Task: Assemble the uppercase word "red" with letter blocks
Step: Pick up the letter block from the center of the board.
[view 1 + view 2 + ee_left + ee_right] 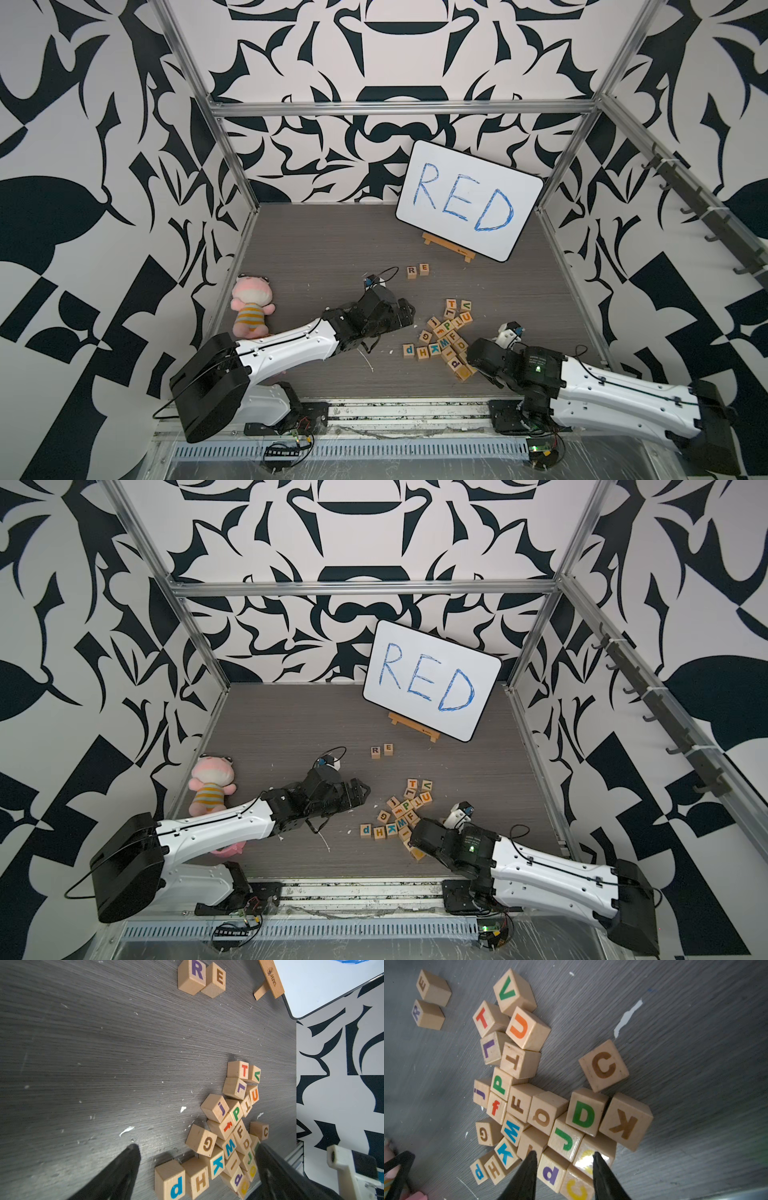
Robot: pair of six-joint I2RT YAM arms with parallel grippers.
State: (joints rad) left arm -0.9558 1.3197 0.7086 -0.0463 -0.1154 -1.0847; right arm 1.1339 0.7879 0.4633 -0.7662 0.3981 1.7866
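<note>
Soft pink doll in a striped top (249,307): lying on the dark grey wood-grain tabletop (311,249), far left, beside the side frame. Left arm (286,345), white shell, black joints: stretched low from the near-left base toward the table's middle. Left gripper (197,1146): black jaws spread wide, nothing between them, poised just left of the pile. Pale wooden cube with dark purple R (411,272) and pale wooden cube with brown E (424,269): side by side, touching, in reading order, on bare tabletop in front of the board. Pile of pale wooden letter blocks (446,336): loose cluster right of centre, faces turned all ways. Pale wooden cube with green D (584,1113): in the pile under the right wrist, against a brown-K cube (626,1123) and overlapping a green-J cube (564,1138); well apart from R and E. White board with blue handwritten RED (469,199): tilted, propped on a small wooden easel (446,245), back right. Right arm (602,382): reaching from the near-right base, wrist bent down over the pile's near edge. Right gripper (564,1153): black jaws parted with a clear gap, clamping nothing, above a purple-p cube (552,1174).
</note>
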